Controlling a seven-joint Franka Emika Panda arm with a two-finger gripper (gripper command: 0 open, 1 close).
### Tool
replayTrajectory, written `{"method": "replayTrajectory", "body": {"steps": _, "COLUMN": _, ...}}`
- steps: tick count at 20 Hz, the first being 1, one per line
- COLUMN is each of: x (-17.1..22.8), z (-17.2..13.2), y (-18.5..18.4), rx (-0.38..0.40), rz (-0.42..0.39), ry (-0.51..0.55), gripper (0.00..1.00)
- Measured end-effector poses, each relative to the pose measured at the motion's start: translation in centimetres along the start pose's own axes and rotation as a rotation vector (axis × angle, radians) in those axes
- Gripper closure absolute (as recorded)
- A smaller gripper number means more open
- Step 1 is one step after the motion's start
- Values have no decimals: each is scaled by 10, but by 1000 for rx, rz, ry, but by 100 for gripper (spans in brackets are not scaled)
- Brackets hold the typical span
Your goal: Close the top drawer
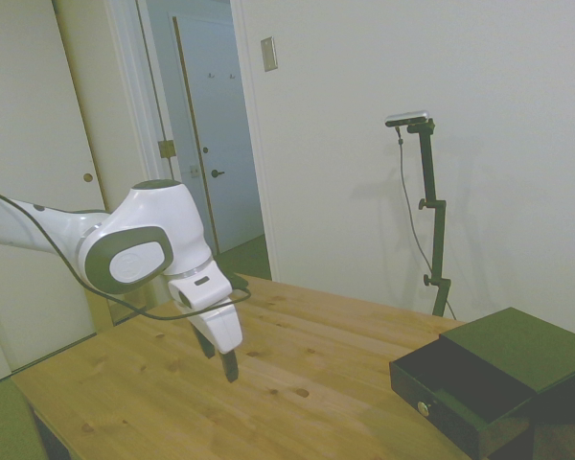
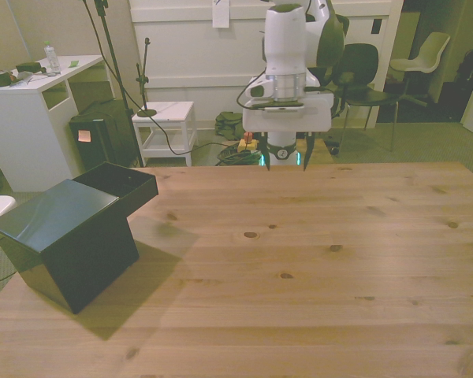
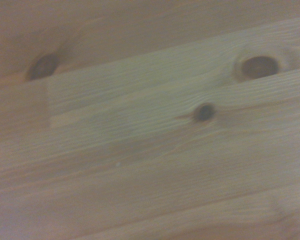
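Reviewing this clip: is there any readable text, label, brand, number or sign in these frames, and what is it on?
No text can be read in any view.
Gripper: no marking legible on its white housing.
Top drawer and black cabinet: plain black, only a brass knob.
White paper on the back wall: too small and blurred to read.
Bottle on the white desk: label too small to read.
Wrist view: only blurred wooden table grain.

Black cabinet [image 2: 63, 236], brass knob [image 1: 423, 408] on its black top drawer [image 1: 450, 383]; pale knotted wooden table [image 2: 299, 260]
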State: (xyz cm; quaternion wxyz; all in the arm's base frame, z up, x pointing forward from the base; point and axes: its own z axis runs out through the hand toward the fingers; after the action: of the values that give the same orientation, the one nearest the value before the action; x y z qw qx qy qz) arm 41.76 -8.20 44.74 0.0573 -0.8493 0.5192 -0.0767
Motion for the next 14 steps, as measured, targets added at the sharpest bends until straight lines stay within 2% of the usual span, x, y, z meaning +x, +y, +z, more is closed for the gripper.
{"method": "replayTrajectory", "body": {"steps": 6, "x": 92, "z": -5, "y": 26, "rx": 1, "rz": 166, "ry": 26, "gripper": 0}}
{"method": "replayTrajectory", "body": {"steps": 14, "x": 173, "z": 1, "y": 50, "rx": -17, "rz": 295, "ry": 50, "gripper": 0}}
